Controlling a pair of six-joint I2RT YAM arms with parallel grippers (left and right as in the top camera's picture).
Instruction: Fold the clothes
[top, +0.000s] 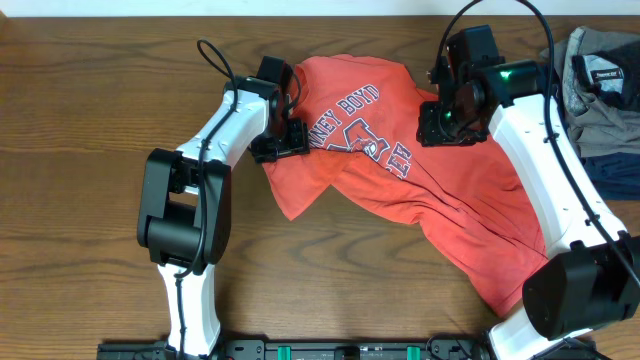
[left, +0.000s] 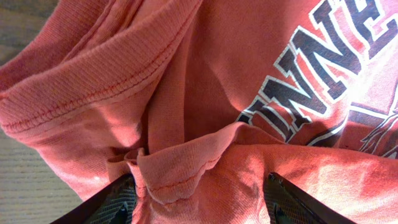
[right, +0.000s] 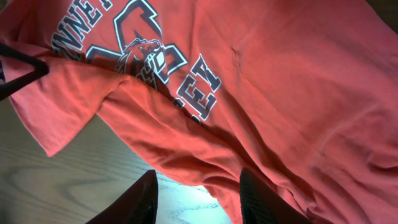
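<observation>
The coral-red T-shirt (top: 425, 195) lies crumpled on the wooden table, with white-and-dark lettering on its chest. My left gripper (top: 283, 140) is at the shirt's left edge. In the left wrist view its jaws (left: 199, 186) are wide open, with a folded hem of the shirt (left: 205, 74) bunched between them. My right gripper (top: 445, 125) hovers over the shirt's upper right part. In the right wrist view its jaws (right: 198, 180) are open and empty, above a rumpled edge of the shirt (right: 280, 81) and bare table.
A pile of grey and navy garments (top: 600, 90) lies at the table's far right, close behind the right arm. Bare wooden table (top: 80, 100) extends left of and in front of the shirt, and it shows in the right wrist view (right: 62, 180).
</observation>
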